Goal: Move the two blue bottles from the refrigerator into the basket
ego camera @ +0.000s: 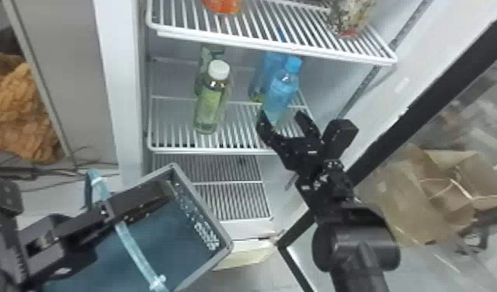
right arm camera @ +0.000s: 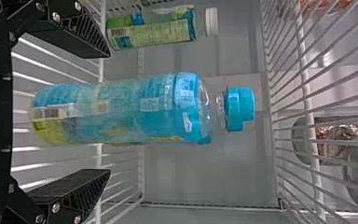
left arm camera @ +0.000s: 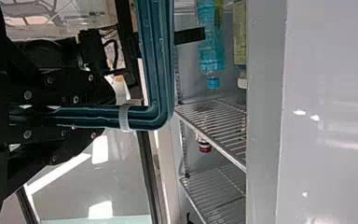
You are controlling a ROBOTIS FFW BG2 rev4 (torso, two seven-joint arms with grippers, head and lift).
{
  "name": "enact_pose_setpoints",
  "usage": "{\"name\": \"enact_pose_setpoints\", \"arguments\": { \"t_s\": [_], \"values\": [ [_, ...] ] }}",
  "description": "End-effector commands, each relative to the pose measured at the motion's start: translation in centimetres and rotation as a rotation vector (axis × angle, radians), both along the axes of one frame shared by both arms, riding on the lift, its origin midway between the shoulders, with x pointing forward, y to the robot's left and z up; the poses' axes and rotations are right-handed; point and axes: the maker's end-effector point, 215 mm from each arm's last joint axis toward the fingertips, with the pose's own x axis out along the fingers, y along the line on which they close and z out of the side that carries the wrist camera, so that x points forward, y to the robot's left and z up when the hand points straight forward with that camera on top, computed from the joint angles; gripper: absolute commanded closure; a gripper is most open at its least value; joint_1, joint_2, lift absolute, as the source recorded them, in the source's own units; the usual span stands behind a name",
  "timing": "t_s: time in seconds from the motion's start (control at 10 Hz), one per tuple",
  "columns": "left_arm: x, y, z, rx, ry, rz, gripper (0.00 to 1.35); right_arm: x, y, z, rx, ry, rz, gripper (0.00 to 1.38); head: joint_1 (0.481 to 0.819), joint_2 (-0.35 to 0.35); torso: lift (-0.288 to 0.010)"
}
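Presently, the right gripper (ego camera: 283, 119) stood open near the front blue bottle (ego camera: 280, 91) on the refrigerator shelf (ego camera: 220, 150), another blue bottle (ego camera: 268, 72) behind; the left gripper (ego camera: 98, 219) clasped the basket's (ego camera: 203, 205) handle (ego camera: 133, 246).

Right end effector (ego camera: 281, 115) open (quite wide), left end effector (ego camera: 100, 217) clamped.

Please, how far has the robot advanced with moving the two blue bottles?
Done: the left gripper holds the basket by its handle. In progress: the right gripper is open, its fingers at either side of the front blue bottle, apparently not gripping. Left: both transfers; this bottle and the rear blue bottle are on the refrigerator shelf.
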Motion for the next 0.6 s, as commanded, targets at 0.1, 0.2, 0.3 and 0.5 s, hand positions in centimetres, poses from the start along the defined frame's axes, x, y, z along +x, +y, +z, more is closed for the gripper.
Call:
{"name": "enact_pose_setpoints", "arguments": {
  "t_s": [0.1, 0.2, 0.3, 0.5],
  "values": [
    [0.0, 0.0, 0.1, 0.001, -0.002, -0.001, 1.19, 2.1, 0.0, -0.6, 0.002, 0.016, 0.006, 0.18, 0.695, -0.316, -0.216],
    [-0.1, -0.1, 0.0, 0.000, -0.001, -0.006, 1.19, 2.6, 0.2, -1.1, -0.001, 0.026, 0.010, 0.18, 0.695, -0.315, -0.216],
    [0.0, 0.0, 0.0, 0.001, -0.001, -0.004, 1.19, 3.1, 0.4, -1.1, -0.001, 0.027, 0.014, 0.18, 0.695, -0.311, -0.216],
    [0.0, 0.1, 0.0, 0.002, -0.001, -0.002, 1.19, 3.9, 0.8, -1.1, -0.001, 0.031, 0.023, 0.48, 0.695, -0.302, -0.216]
  ]
}}
